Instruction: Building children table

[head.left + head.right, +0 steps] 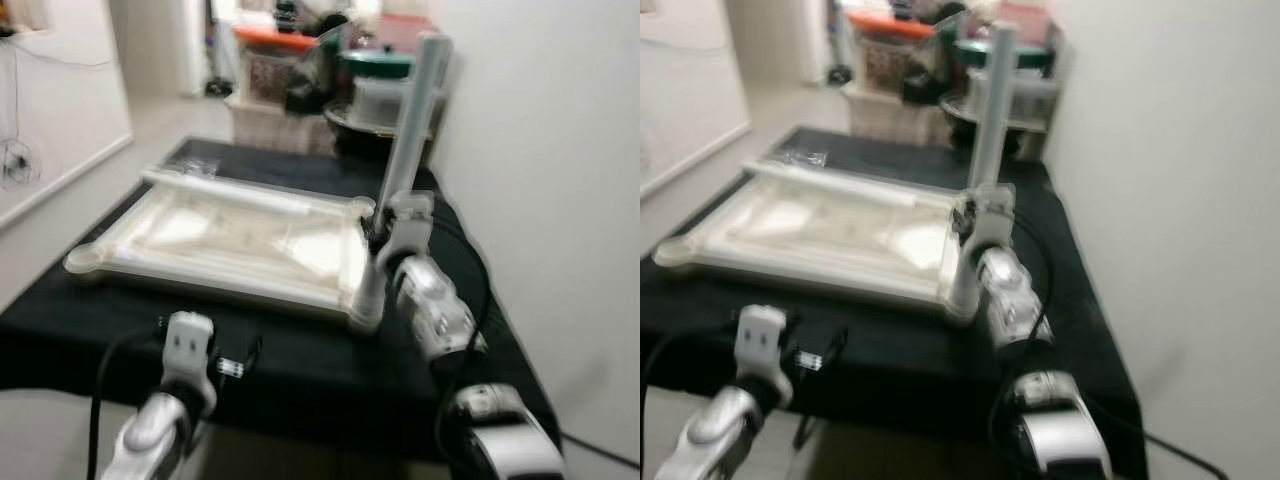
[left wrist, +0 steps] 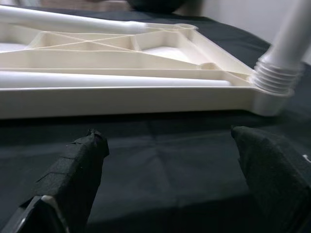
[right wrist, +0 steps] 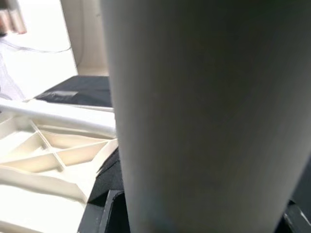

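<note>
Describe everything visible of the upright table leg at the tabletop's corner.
The table leg is a plain white tube that looks like plastic, ending in a ribbed threaded collar. It stands upright, tilted slightly, seated in the corner socket of the upturned cream tabletop, which lies on a black cloth. The right gripper is at its lower part; the blur hides the grip itself.

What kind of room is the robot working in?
Probably a home hallway or storage corner: stacked storage bins and pots sit behind a black-covered table, with plain white walls alongside.
</note>
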You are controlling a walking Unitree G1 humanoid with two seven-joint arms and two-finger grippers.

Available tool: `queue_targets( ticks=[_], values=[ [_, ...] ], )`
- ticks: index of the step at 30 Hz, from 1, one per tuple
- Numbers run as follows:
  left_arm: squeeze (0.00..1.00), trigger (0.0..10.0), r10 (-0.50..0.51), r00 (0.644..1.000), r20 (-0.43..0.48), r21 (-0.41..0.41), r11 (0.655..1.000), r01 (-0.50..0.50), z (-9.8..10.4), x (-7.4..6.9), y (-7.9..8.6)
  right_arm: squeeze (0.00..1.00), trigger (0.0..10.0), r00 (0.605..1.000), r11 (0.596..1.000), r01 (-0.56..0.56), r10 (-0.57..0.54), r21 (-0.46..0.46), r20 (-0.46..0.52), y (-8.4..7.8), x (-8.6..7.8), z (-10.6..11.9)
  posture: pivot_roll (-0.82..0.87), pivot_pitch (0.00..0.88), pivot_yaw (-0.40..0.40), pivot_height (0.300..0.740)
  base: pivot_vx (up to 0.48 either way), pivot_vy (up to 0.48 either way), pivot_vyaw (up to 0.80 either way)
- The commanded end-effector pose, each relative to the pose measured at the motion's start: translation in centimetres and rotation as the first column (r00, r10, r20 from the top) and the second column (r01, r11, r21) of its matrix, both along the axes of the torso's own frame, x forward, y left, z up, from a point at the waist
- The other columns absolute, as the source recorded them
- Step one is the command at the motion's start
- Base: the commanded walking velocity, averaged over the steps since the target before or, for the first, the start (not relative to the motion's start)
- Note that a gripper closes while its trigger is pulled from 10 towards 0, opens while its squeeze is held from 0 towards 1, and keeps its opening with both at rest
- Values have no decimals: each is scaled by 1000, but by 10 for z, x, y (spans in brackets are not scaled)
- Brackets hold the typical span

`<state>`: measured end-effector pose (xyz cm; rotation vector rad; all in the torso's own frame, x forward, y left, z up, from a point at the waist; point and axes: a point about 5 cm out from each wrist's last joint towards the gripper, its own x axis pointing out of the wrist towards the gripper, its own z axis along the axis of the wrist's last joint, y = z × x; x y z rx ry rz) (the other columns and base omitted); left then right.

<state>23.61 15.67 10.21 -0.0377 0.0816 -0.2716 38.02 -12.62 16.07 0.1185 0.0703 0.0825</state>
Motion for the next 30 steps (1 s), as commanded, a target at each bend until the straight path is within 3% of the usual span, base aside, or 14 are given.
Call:
queue_targets(
  ticks=[1, 14, 16, 22, 30],
  values=[
    [0, 10000, -1, 1000, -2, 3, 1000, 1, -1, 0, 0, 0, 0, 957, 1000, 16, -12, 12, -289, -1, -20, -66, 41, 0, -104, 740, 0, 0, 0],
    [0, 10000, -6, 1000, 0, 14, 1000, 6, -2, 2, 0, 0, 0, 954, 996, 81, -88, -37, -287, -6, -20, -69, 40, 0, -99, 740, 0, 0, 0],
    [0, 10000, -4, 1000, 4, 15, 1000, 4, -2, 4, 0, 0, 0, 940, 985, 168, -175, -49, -291, -12, -18, -69, 42, 0, -100, 740, 0, 0, 0],
    [0, 10000, 0, 1000, 9, 16, 1000, 0, -1, 5, 0, 0, 0, 923, 960, 269, -280, -80, -262, -22, -17, -65, 42, 0, -100, 740, 0, 0, 0],
    [0, 10000, 5, 1000, 13, 20, 1000, -5, -1, 7, 0, 0, 0, 914, 943, 315, -332, -110, -231, -27, -16, -62, 45, 0, -98, 740, 0, 0, 0]
  ],
)
